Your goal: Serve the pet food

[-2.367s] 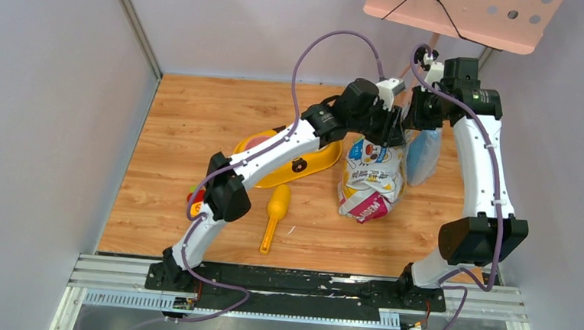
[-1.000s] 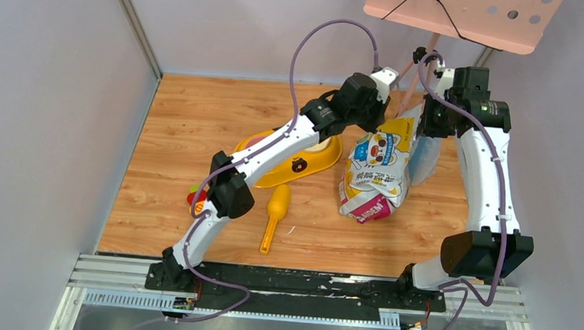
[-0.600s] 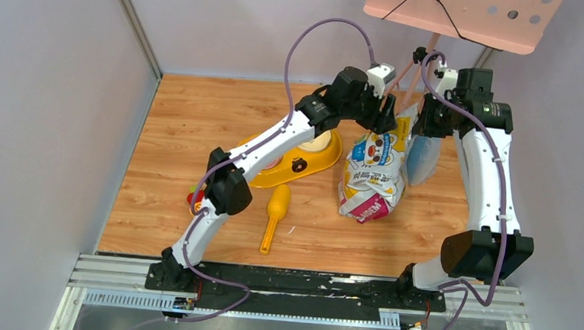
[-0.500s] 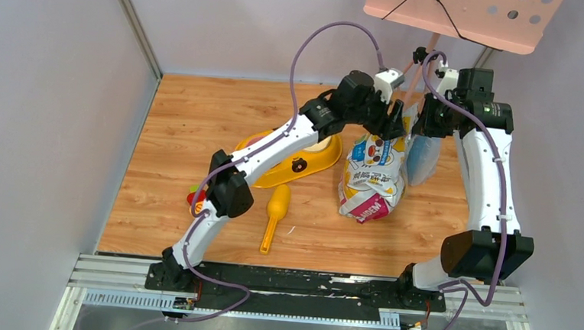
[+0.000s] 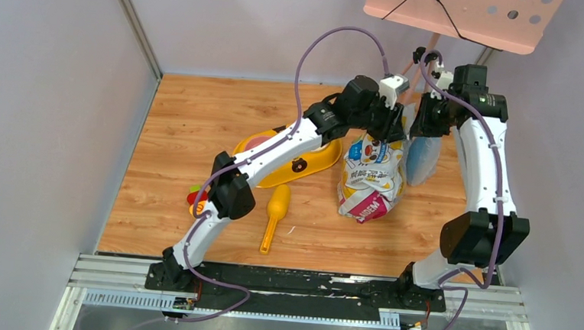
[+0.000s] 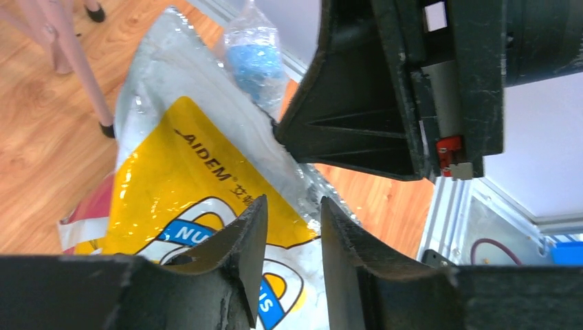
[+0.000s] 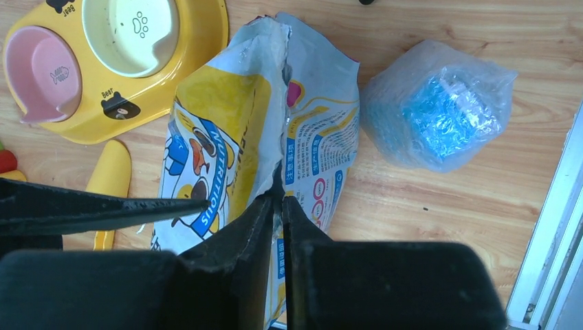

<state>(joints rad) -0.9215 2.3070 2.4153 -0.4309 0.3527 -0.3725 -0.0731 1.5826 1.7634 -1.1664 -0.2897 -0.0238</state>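
Arms: two, bases bolted at the near edge; left arm [image 5: 275, 145] and right arm [image 5: 484, 169] both reach to the far middle of the table [image 5: 176, 127].
Scoop: one yellow scoop [image 5: 274, 214], lying flat on the wood, handle toward the bases, nearer than the tray and apart from the bag.
Toy: one small red-and-green piece [image 5: 195, 197] at left, partly hidden behind the left arm's elbow.
Tray: one yellow feeder tray [image 7: 203, 41], left of the foil bag, with two bowls set in it.
Bowls: two. Pink bowl [image 7: 41, 72] with a fish print on its floor; cream bowl [image 7: 127, 31] with a paw print on its floor. Both floors in plain sight.
Bags: two. Foil bag [image 5: 368, 181], printed white, yellow and blue, upright at centre, top edge lifted at the arms' ends, mouth only a narrow slit. Clear plastic bag [image 7: 440, 110] just beside it on the right, blue wrapped contents inside.
Food: pet food not on show in any view; inside of the foil bag hidden, so cannot tell.
Left end: left gripper [image 6: 292, 206] at the bag's top, jaws parted with a clear gap, printed foil showing through it; no pinch seen.
Right end: right gripper [image 7: 278, 199], jaws drawn nearly together on the bag's top edge, foil running into the slit between them.
Stand: one pink perforated panel [image 5: 466, 15] at far right, on thin pink legs.
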